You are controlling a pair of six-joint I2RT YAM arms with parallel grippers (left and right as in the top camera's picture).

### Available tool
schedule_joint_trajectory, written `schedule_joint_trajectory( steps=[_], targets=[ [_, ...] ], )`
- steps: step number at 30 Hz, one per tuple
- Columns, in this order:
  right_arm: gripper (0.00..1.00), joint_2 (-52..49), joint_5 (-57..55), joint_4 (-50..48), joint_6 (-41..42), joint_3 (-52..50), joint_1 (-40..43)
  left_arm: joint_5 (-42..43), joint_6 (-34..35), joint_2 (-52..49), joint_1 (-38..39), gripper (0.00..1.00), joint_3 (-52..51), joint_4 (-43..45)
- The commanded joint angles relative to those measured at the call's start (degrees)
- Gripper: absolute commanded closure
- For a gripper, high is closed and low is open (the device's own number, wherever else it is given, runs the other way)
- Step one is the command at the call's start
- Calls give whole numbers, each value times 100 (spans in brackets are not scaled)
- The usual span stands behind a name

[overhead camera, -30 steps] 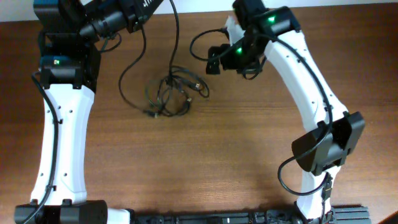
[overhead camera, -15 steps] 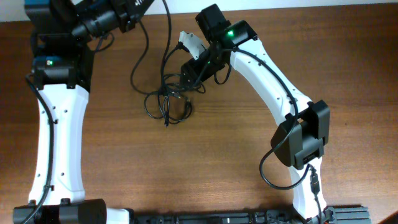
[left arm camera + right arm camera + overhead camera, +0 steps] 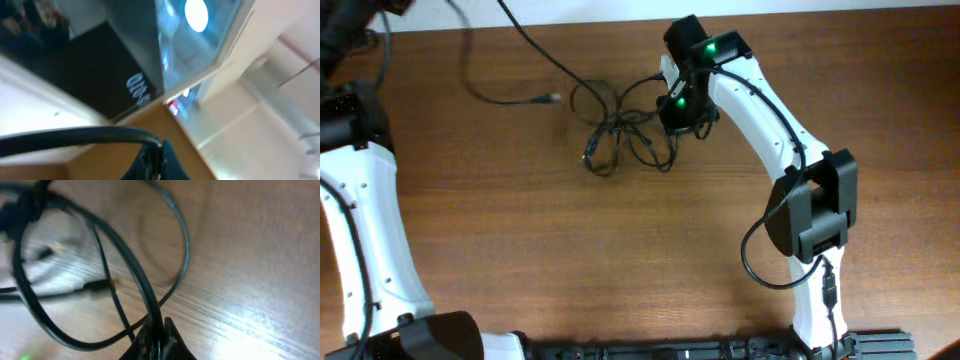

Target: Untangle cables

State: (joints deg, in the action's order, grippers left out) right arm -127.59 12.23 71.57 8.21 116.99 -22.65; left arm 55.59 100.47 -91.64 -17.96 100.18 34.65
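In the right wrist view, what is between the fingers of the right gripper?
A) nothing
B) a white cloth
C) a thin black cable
C: the right gripper is closed on a thin black cable, which runs out from its fingertips over the brown wooden table.

The cables [image 3: 615, 135] hang above the table [image 3: 570, 260] at upper centre, one strand trailing upper left; my right gripper [image 3: 673, 116] at their right edge.

Only white marking [image 3: 138, 90] on dark panel [image 3: 75, 70]: blurred, illegible.
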Motion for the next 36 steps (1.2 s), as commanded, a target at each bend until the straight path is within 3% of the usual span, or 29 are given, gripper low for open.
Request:
schedule_joint_trajectory(
  steps=[1,4,5,8,12,15,16,17,18,19,20,21,22,23,26,28,30,31,33,35,36],
  targets=[
    [96,-42,-199,-192,450,-654,-46,-1329,822,70,-361,100,103,280],
    [96,-39,-393,-197,861,-876,-72,-1703,647,70,-649,100,103,151],
    [96,-37,-216,-201,861,-876,-109,-1635,81,70,-616,100,103,-85],
    [96,400,66,-192,866,-868,-249,-2164,-1523,57,-319,100,103,-2199],
    [96,1891,68,-48,863,-868,-501,-3171,-3195,-249,83,100,103,-2490],
    [96,2702,63,229,863,-868,-890,-3810,-5799,-1180,767,100,103,-3340],
    [96,2774,63,361,863,-868,-949,-4026,-6288,-1401,824,100,103,-3593],
    [91,2791,59,715,863,-870,-1034,-4640,-7213,-1976,839,100,103,-4000],
    [77,2785,61,817,863,-879,-1034,-4924,-7652,-2229,782,100,103,-4116],
    [32,2785,63,870,863,-879,-1034,-5219,-8205,-2538,669,100,103,-4192],
    [16,2785,63,870,866,-879,-1034,-5626,-8699,-2702,577,100,103,-4295],
    [3,2785,63,859,885,-879,-1034,-6367,-9457,-2868,420,84,103,-4476],
    [0,2785,63,839,883,-879,-1034,-6470,-9967,-2916,323,61,103,-4590],
    [0,2785,63,748,883,-879,-1034,-6461,-10183,-2918,192,41,105,-4627],
    [1,2785,63,691,883,-879,-1034,-6109,-10102,-2680,63,23,367,-4610],
    [1,2785,66,704,883,-879,-1034,-5897,-9696,-2634,-13,21,496,-4937],
    [1,2785,72,748,883,-879,-1034,-5910,-9704,-2911,-216,18,496,-5807],
    [1,2785,98,815,883,-879,-1034,-5873,-9700,-3045,-330,9,496,-6159],
    [2,2785,107,887,881,-879,-1038,-4551,-9639,-3115,-870,1,531,-6645],
    [1,2785,109,822,881,-879,-1038,-2208,-9173,-3080,-1191,0,929,-6376],
    [2,2785,109,815,883,-879,-1038,-1803,-8666,-3080,-1314,11,1095,-6255]
  ],
)
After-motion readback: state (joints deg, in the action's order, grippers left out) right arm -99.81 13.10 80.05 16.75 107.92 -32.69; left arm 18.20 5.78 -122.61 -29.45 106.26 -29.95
